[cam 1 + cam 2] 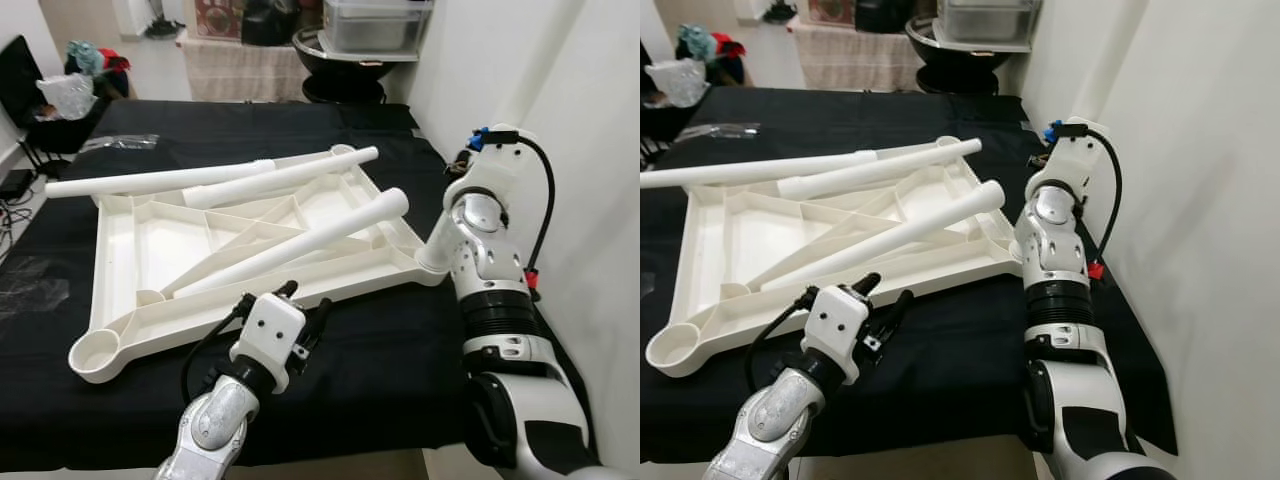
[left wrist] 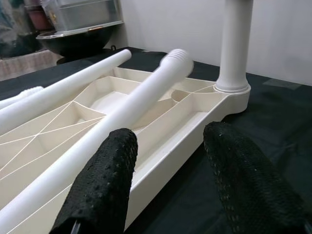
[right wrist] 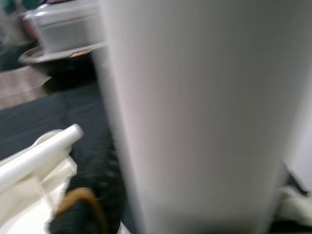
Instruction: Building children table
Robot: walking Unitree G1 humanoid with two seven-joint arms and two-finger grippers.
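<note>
a white moulded plastic table top (image 1: 130, 250) lies upside down on a black cloth-covered surface (image 1: 380, 360), taking up the middle and left of the left eye view, its ribbed underside facing up. a round leg socket (image 1: 95, 355) sits at its corner in the lower left of the frame. three long white plastic tube legs rest across it: one leg (image 1: 150, 181) lies along the far edge and sticks out past the tray towards the left, a second leg (image 1: 290, 172) lies beside it pointing to the upper middle, and a third leg (image 1: 290, 246) runs diagonally from the lower left of the tray up to the right, its ribbed end raised above the ribs.

at the right-hand corner of the table top a fourth white leg (image 2: 235, 44) stands upright in its socket, seen clearly in the left wrist view. the right arm (image 1: 490, 260) rises along the right edge of the frame with its wrist bent over that corner. in the right wrist view a blurred white tube (image 3: 195, 117) stands very close before the camera, and one black finger (image 3: 83, 209) shows beside it; whether the right gripper clasps the tube i cannot tell.

the left gripper (image 1: 305, 318) is at the lower middle of the frame, just in front of the near edge of the table top, over the black cloth. its two black textured fingers (image 2: 102, 185) are spread apart with nothing between them.

in the upper part of the frame, beyond the cloth, stand a black round bowl-like object (image 1: 345, 55) and a clear plastic box (image 1: 375, 22).
</note>
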